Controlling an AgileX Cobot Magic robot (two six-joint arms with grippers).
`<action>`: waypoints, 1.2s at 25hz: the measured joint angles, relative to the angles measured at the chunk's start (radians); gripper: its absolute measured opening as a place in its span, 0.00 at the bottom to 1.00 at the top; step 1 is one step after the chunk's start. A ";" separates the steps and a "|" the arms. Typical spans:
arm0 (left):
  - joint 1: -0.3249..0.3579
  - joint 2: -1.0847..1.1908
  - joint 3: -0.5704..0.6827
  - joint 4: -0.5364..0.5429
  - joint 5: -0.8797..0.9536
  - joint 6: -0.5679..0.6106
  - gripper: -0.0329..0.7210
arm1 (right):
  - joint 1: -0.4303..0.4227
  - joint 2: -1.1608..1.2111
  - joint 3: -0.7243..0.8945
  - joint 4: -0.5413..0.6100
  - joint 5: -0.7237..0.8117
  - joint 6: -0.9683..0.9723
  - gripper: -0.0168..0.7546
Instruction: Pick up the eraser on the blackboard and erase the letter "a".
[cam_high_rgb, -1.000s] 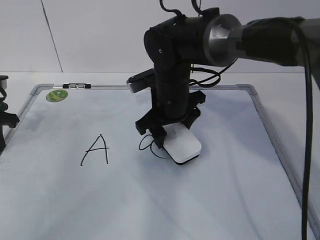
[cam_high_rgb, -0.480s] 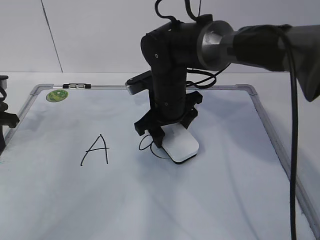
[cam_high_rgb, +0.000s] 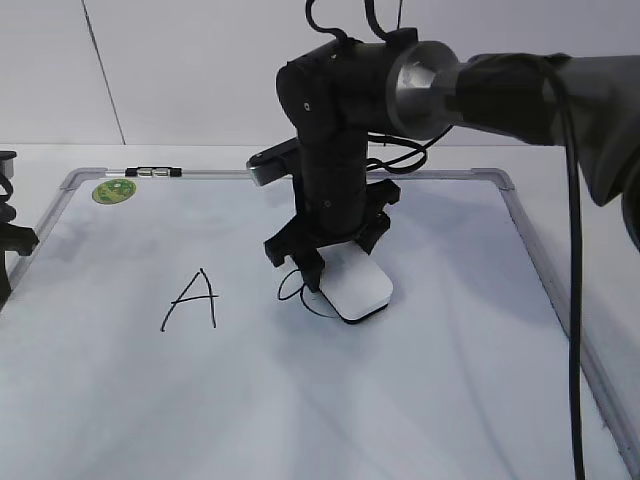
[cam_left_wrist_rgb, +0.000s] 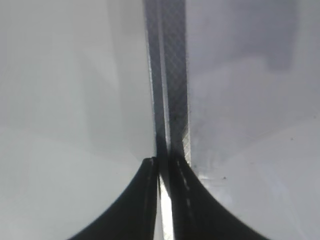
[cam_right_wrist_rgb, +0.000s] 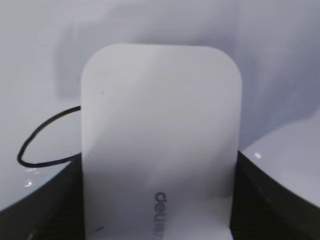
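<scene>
White blackboard (cam_high_rgb: 120, 400) surface, right gripper (cam_high_rgb: 330, 268) clamped on eraser (cam_high_rgb: 358, 289) (flat on board), covering part of letter "a" (cam_high_rgb: 293, 291), left gripper (cam_left_wrist_rgb: 162, 200) fingers together.

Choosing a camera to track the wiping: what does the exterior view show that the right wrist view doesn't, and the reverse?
Only the exterior view shows the capital A, the green sticker and the blackboard frame. Only the right wrist view shows the grey lettering. Both show the eraser between the right gripper jaws beside the letter "a".
</scene>
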 joint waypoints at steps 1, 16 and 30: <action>0.000 0.000 0.000 0.000 0.001 0.000 0.12 | 0.000 0.000 0.000 0.014 0.000 -0.009 0.71; 0.000 0.000 0.000 0.000 0.001 0.000 0.11 | 0.106 0.020 -0.014 0.107 -0.001 -0.031 0.71; 0.000 0.000 0.000 0.000 0.001 0.000 0.11 | 0.110 0.061 -0.107 0.007 0.020 -0.020 0.71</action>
